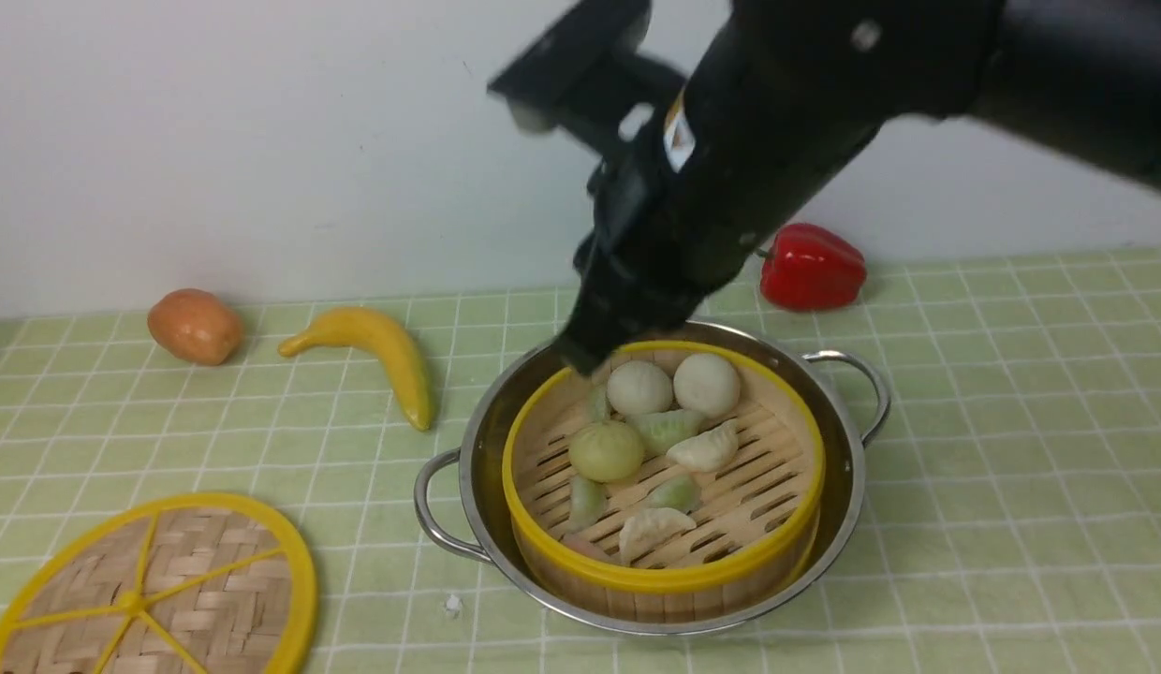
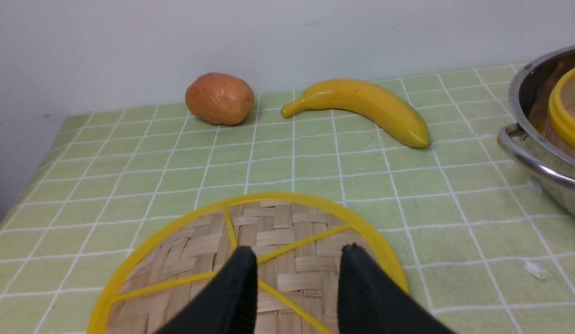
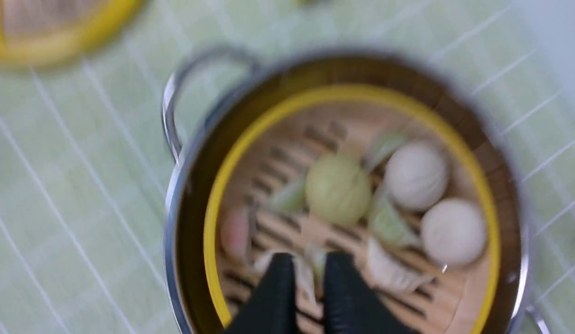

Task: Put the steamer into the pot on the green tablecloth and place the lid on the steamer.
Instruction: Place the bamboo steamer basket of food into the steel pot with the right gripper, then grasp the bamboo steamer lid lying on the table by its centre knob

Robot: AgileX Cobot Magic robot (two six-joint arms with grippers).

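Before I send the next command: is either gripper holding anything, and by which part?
Nothing is held: the left gripper stands open with the lid beyond it, and the right gripper's fingertips have nothing between them.

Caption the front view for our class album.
Bamboo steamer of dumplings in the steel pot, woven lid still off.

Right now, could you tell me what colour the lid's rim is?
The lid's rim is yellow, seen best in the front view.
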